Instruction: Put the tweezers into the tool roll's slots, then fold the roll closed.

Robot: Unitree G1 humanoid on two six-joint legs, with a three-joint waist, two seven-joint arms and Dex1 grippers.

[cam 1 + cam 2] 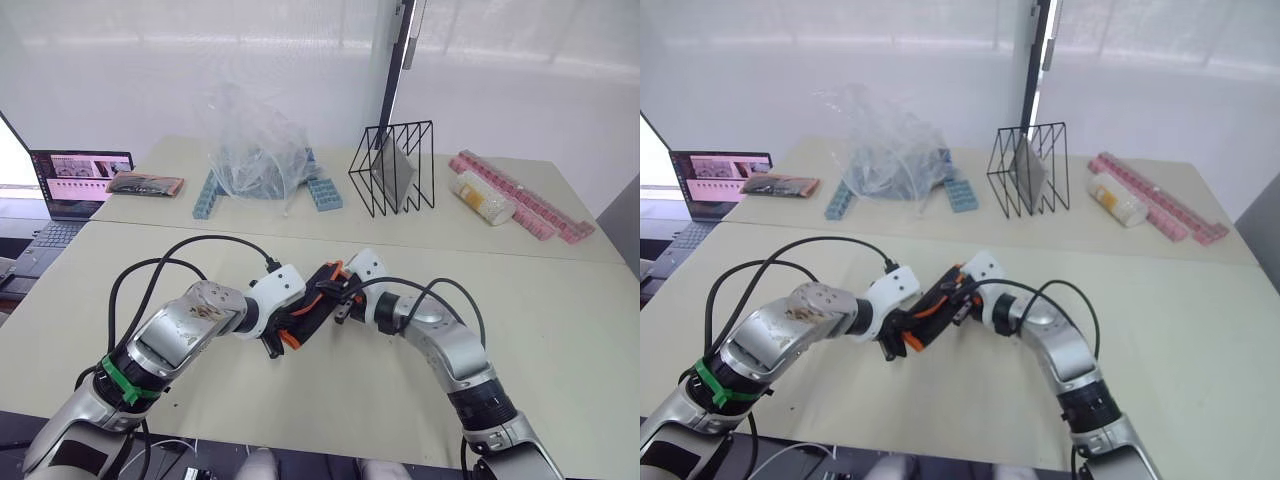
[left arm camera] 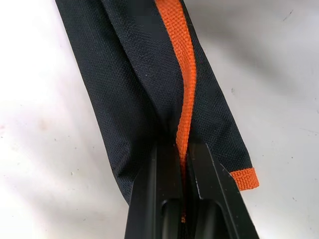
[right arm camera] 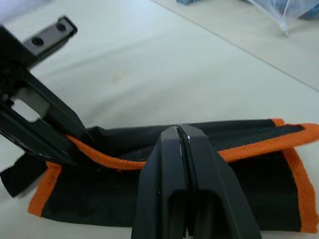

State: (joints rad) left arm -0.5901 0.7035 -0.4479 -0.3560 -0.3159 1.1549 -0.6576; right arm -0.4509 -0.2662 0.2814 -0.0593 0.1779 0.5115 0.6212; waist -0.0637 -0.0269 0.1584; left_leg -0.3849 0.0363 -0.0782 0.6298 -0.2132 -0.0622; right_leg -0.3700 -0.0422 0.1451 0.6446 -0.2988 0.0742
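The tool roll (image 1: 318,297) is a black fabric pouch with orange edging, lying folded near the middle of the table between my two grippers. My left gripper (image 2: 182,147) is shut on the roll's orange edge near one end and holds that edge raised off the table. My right gripper (image 3: 179,128) is shut, its tips over the roll's long folded edge (image 3: 249,149), and I see nothing between its fingers. From the right wrist, the left gripper's fingers (image 3: 55,134) show pinching the orange edging. The tweezers are hidden.
At the table's back stand a laptop (image 1: 70,185), a flat dark packet (image 1: 145,184), a clear plastic bag over blue trays (image 1: 255,160), a black wire rack (image 1: 393,168), a pale cylinder (image 1: 482,198) and pink strips (image 1: 530,205). Cables loop over both arms.
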